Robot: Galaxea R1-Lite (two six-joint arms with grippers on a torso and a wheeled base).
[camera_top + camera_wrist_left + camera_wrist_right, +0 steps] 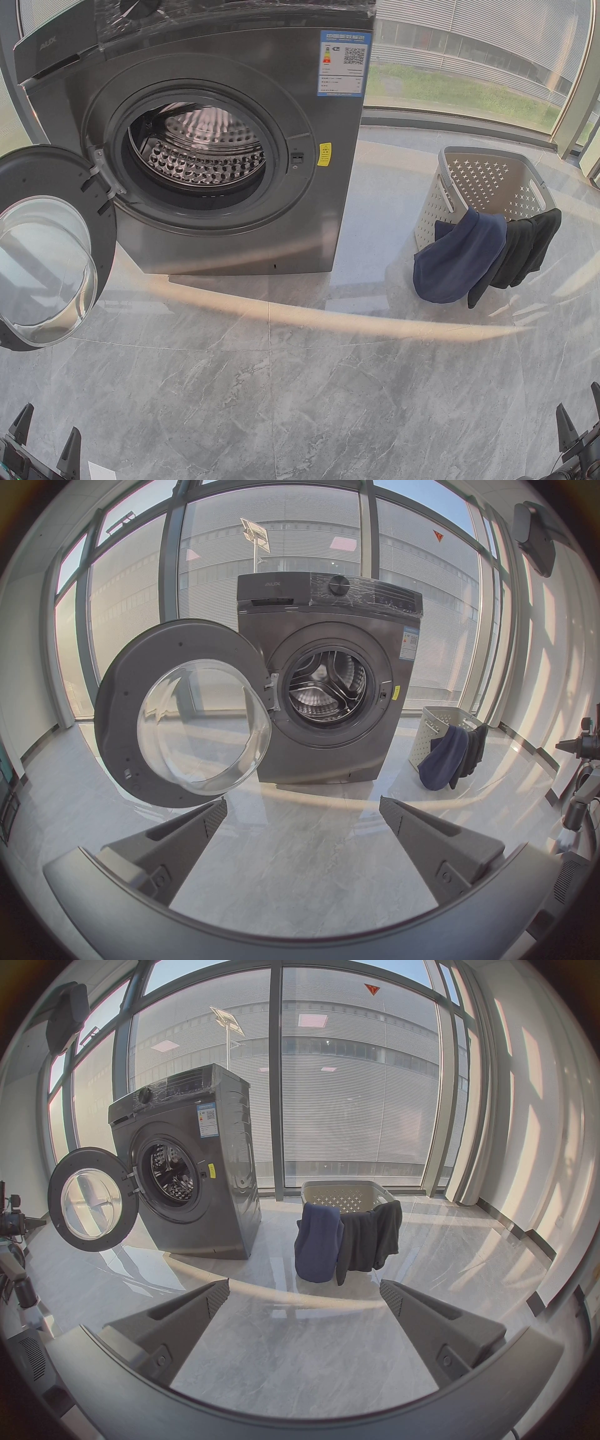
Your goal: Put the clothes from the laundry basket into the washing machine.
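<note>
A grey washing machine [206,150] stands at the left with its round door [47,250] swung wide open; the steel drum [200,153] holds nothing I can see. To its right a white laundry basket [484,184] sits on the floor. A blue garment [459,256] and a black garment [522,250] hang over the basket's near rim. My left gripper [47,437] is low at the near left, open and holding nothing. My right gripper [581,415] is low at the near right, also open and bare. Both are far from the basket.
Glossy grey tiled floor [300,375] spreads between me and the machine. Tall windows [356,1085] close off the room behind the machine and basket. The open door juts out toward my left side.
</note>
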